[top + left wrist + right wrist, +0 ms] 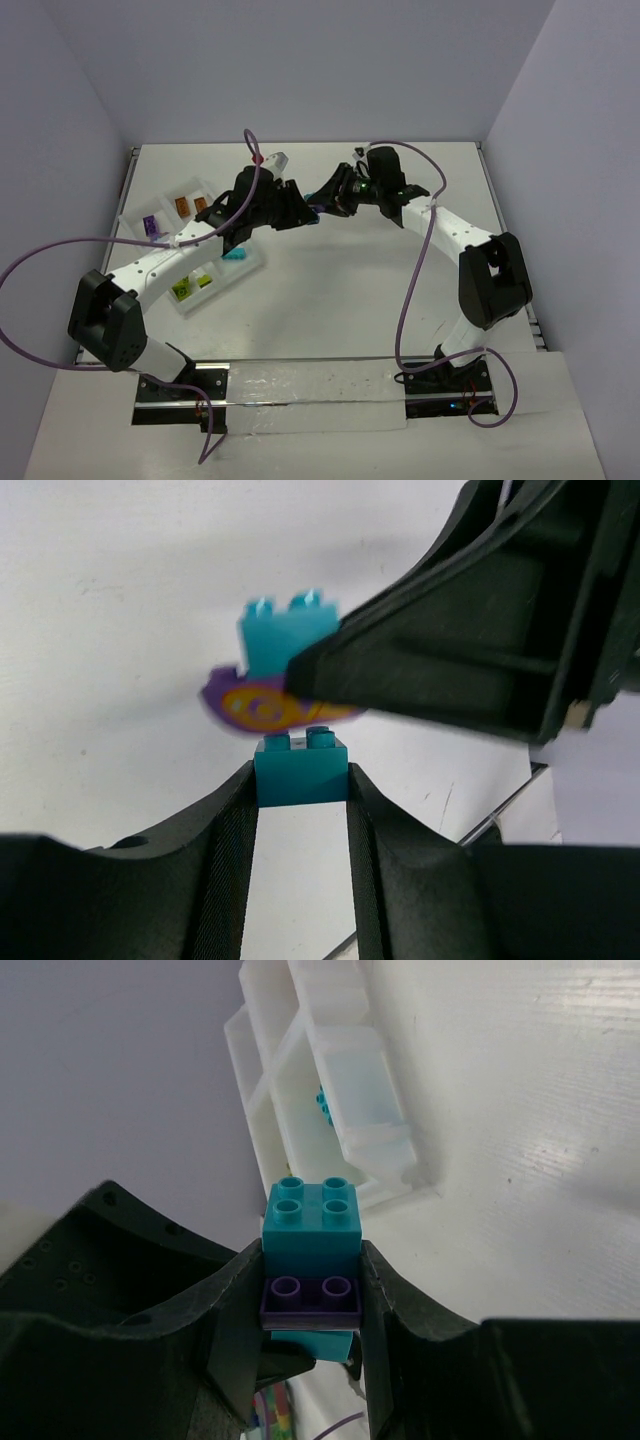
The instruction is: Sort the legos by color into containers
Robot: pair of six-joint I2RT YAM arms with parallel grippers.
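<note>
My two grippers meet above the table's middle, right of the white tray (pixel 228 272). My left gripper (pixel 300 776) is shut on a single turquoise brick (pixel 300 773). Just beyond it, my right gripper (pixel 312 1282) is shut on a cluster: a turquoise brick (pixel 312 1222) on a purple plate (pixel 310 1300). The left-held brick sits right under that plate (pixel 312 1343); I cannot tell whether they still touch. In the top view the left gripper (pixel 298 210) and the right gripper (pixel 326 198) are nearly tip to tip. The tray's compartments hold purple (pixel 150 225), orange (pixel 182 205), lime green (pixel 181 290) and turquoise (pixel 235 255) bricks.
The left arm's link runs over the tray's middle. The tray also shows in the right wrist view (pixel 262 1070), with a turquoise brick (pixel 322 1105) in it. Purple cables loop off both arms. Walls close the table on three sides.
</note>
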